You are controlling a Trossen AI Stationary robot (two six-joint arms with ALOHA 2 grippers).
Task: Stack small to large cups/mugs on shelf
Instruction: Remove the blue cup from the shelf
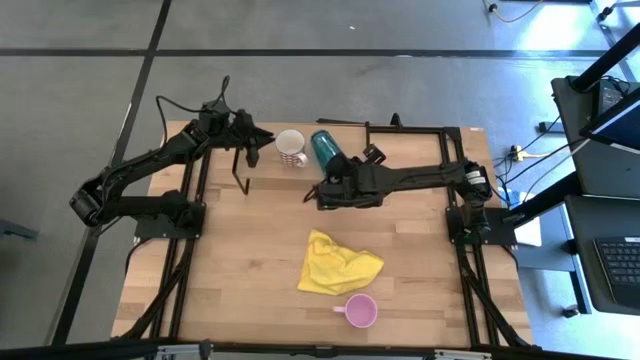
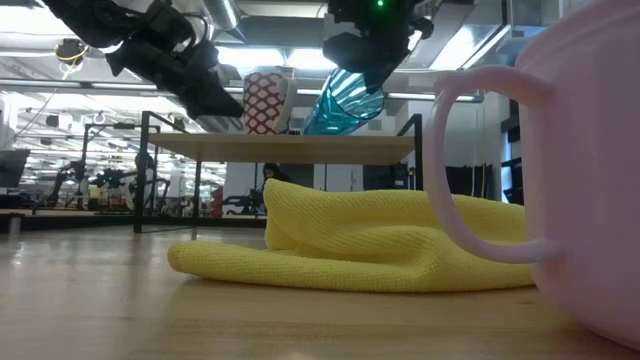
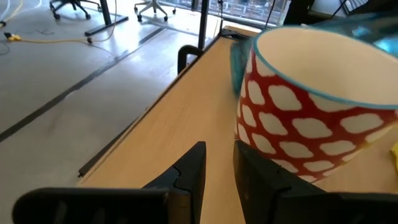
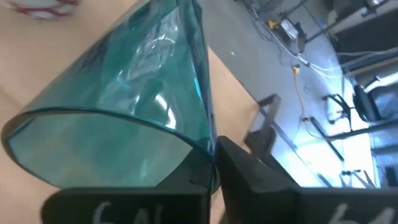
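The white, red-patterned mug [image 1: 290,147] stands upright on the shelf [image 2: 280,148], which is at the table's far side. My left gripper [image 3: 217,158] is just left of the mug [image 3: 311,118], its fingers nearly together and holding nothing. My right gripper [image 4: 214,171] is shut on the teal tumbler [image 1: 325,150], which is tilted over the shelf just right of the mug [image 2: 265,102]. The pink mug [image 1: 360,311] stands on the table near its front edge, mouth up. My left gripper's finger [image 3: 261,174] stands right beside the foot of the mug's wall [image 3: 280,165]; I cannot tell whether it touches. My right gripper pinches the tumbler's wall at the rim of its open mouth [image 4: 208,146], one finger on each side. The tumbler [image 2: 345,100] is tilted, mouth end up at the gripper, base [image 2: 312,125] down toward the shelf beside the mug. Whether the base rests on the board cannot be told.
A crumpled yellow cloth [image 1: 338,265] lies on the table between the shelf and the pink mug. The shelf board to the right of the tumbler [image 1: 410,150] is bare. The shelf's black legs [image 2: 145,170] stand on the table.
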